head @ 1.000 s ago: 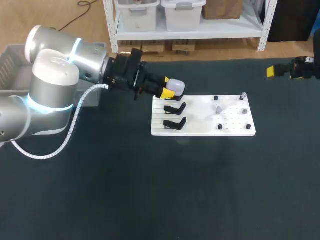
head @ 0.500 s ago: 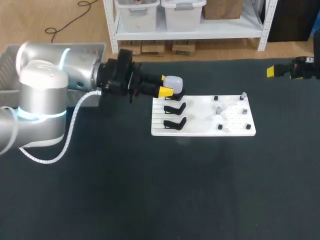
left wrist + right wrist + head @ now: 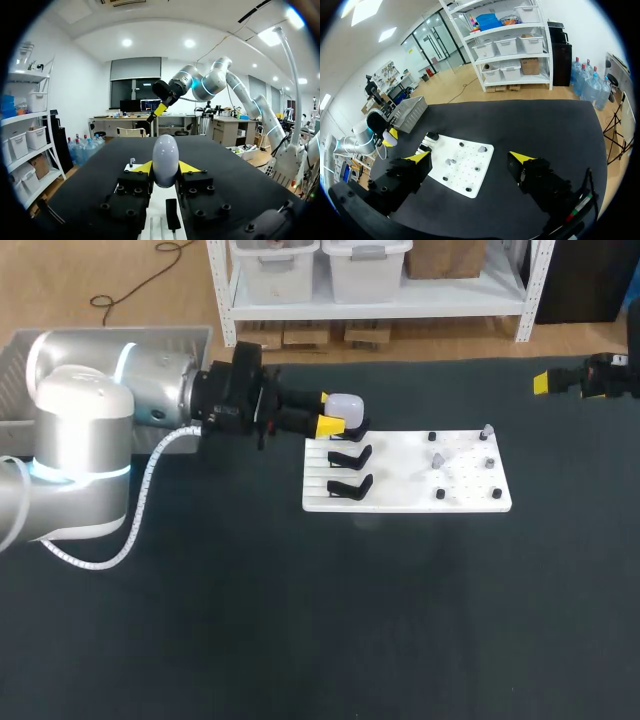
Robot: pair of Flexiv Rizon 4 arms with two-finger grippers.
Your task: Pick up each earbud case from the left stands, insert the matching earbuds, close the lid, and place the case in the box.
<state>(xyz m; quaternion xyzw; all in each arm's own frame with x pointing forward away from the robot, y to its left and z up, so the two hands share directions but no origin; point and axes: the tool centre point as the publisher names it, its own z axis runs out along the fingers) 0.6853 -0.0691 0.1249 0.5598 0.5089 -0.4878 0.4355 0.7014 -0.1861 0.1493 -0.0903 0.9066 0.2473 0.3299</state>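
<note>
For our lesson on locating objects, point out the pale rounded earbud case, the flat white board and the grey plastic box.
pale rounded earbud case (image 3: 165, 159), left wrist view, middle of its shell.
flat white board (image 3: 400, 495), head view, bare near strip.
grey plastic box (image 3: 12, 390), head view, visible left part.

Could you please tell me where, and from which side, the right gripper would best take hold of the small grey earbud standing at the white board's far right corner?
Probably by its upper part, coming straight down. The small grey earbud stands upright at a corner of the white board, apart from the other pieces, leaving room either side for the fingers of the open right gripper.
</note>
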